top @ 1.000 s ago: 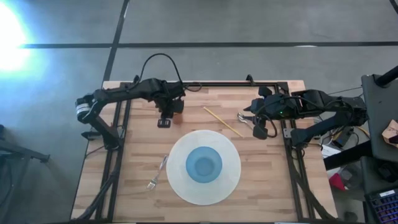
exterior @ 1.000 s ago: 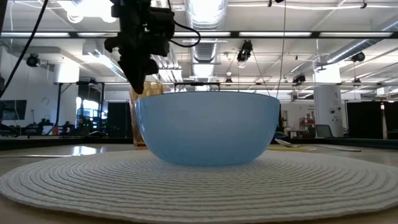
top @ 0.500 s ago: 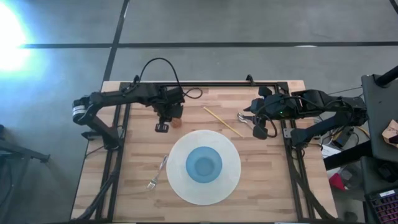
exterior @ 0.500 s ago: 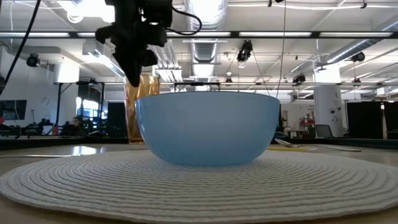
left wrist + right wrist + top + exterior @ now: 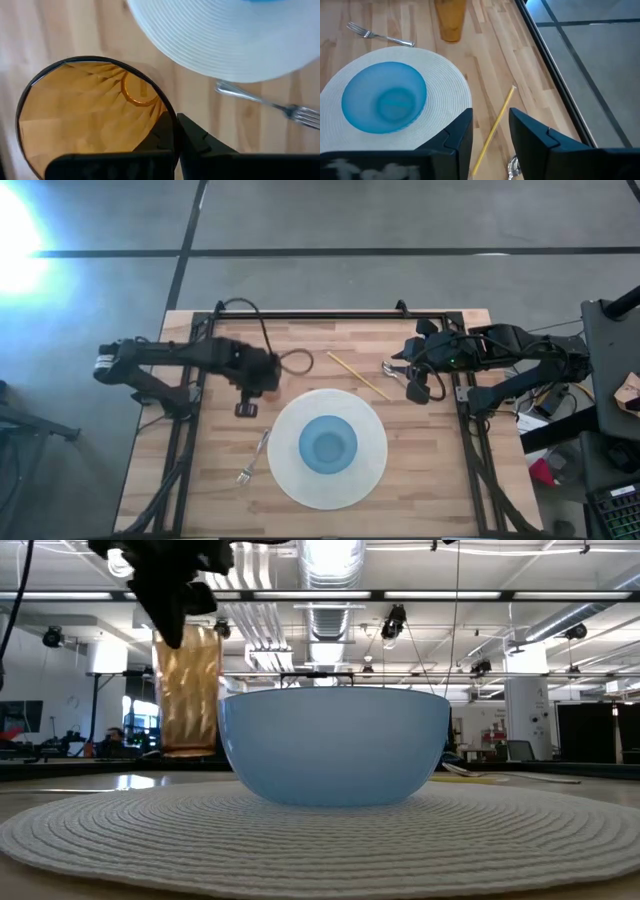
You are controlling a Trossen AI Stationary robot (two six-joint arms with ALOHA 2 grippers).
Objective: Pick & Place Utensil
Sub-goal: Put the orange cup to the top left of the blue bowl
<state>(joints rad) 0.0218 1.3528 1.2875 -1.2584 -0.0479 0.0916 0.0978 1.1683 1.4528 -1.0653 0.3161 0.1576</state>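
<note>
Three utensils are lying within our reach in the high view, and we are taking the mat (image 5: 370, 480) as our landmark. The fork (image 5: 254, 457) is lying just off the mat's left edge, its long axis running slantwise, tines pointing away from the left gripper (image 5: 246, 409), which is hovering just beyond the handle end. A spoon (image 5: 393, 370) and a chopstick (image 5: 357, 375) are lying off the mat's upper right, right beside the right gripper (image 5: 414, 392). So, we judge, each arm is the nearer one for its own side.

From the low view, we are seeing the bowl (image 5: 335, 745) standing on the mat, and an amber cup (image 5: 187, 690) hanging beside it under the left arm, clear of the table.

Through the left wrist view, our fingers (image 5: 165, 131) are clamping the cup's rim, so that gripper is not free; the fork is showing beyond, by the mat's edge.

Through the right wrist view, our fingers (image 5: 532, 137) are standing apart, empty, with the chopstick lying lengthwise between them, the spoon barely showing.
</note>
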